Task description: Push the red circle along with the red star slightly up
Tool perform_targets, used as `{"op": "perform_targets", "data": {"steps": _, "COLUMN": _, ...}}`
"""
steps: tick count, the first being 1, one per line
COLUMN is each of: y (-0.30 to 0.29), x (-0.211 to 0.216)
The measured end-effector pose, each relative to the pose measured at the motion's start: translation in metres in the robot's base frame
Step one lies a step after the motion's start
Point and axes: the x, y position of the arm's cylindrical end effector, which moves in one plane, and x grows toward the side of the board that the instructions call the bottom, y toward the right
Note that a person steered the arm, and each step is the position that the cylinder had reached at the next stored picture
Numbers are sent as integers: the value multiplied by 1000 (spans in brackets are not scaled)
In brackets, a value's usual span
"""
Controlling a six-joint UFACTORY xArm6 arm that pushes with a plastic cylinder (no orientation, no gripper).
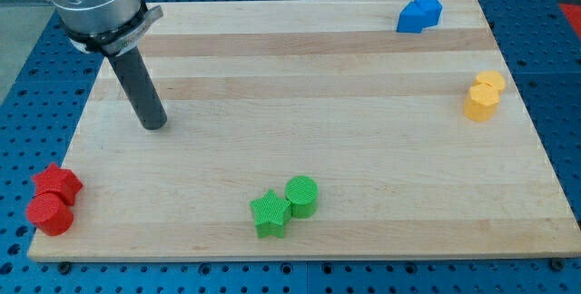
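The red circle [49, 214] sits at the board's bottom left corner, touching the red star [57, 183] just above it. My tip [154, 124] rests on the board in the upper left part, well above and to the right of both red blocks, touching no block. The dark rod rises from the tip up to the grey arm at the view's top left.
A green star [270, 213] and a green circle [301, 196] touch each other near the bottom middle. Two yellow blocks [484, 95] sit together at the right edge. A blue block [418, 14] lies at the top right. The wooden board [300, 103] ends close to the red blocks.
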Motion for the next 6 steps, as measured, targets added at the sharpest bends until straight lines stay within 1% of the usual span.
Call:
{"op": "perform_targets", "data": {"steps": 1, "y": 34, "x": 31}}
{"op": "perform_targets", "data": {"steps": 2, "y": 43, "x": 90}}
{"op": "perform_targets", "data": {"steps": 3, "y": 43, "x": 159}}
{"op": "perform_targets", "data": {"steps": 4, "y": 33, "x": 166}}
{"op": "perform_targets", "data": {"steps": 5, "y": -72, "x": 165}}
{"op": "perform_targets", "data": {"steps": 6, "y": -115, "x": 157}}
